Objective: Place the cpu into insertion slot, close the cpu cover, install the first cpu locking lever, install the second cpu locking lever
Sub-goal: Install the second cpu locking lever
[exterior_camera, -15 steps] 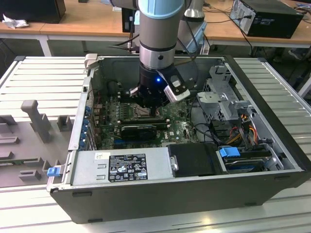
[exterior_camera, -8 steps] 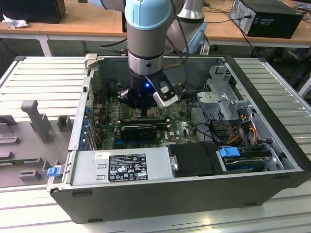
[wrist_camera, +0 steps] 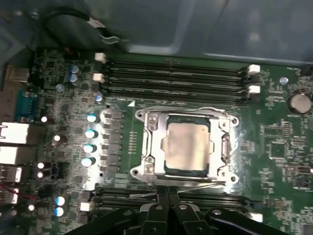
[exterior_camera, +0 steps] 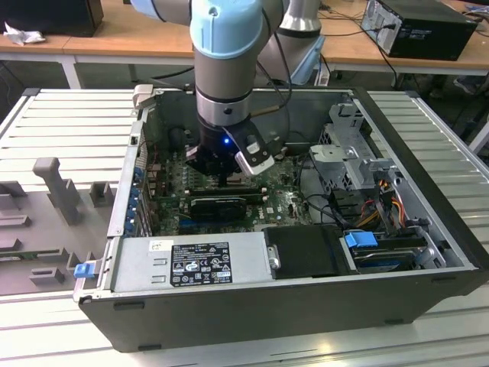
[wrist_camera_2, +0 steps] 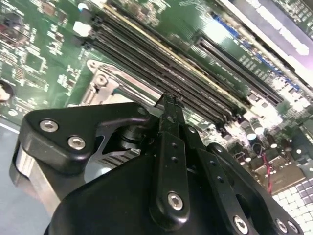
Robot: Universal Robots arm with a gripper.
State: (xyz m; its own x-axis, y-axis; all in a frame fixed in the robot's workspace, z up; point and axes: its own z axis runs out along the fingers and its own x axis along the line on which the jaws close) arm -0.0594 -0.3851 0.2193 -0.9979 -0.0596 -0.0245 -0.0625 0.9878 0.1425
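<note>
Cpu (wrist_camera: 188,149) is already sitting in the insertion slot (wrist_camera: 155,147) with the cpu cover (wrist_camera: 222,128) lying over it, fingers (wrist_camera: 161,211) pressed together and empty at its edge, so I'm judging the levers want slow, straight pushes.

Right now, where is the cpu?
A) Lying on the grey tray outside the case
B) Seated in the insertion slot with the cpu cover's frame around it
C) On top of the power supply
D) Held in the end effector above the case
B: in the first wrist view the cpu lies flat in the insertion slot, with the cpu cover framing it.
</note>
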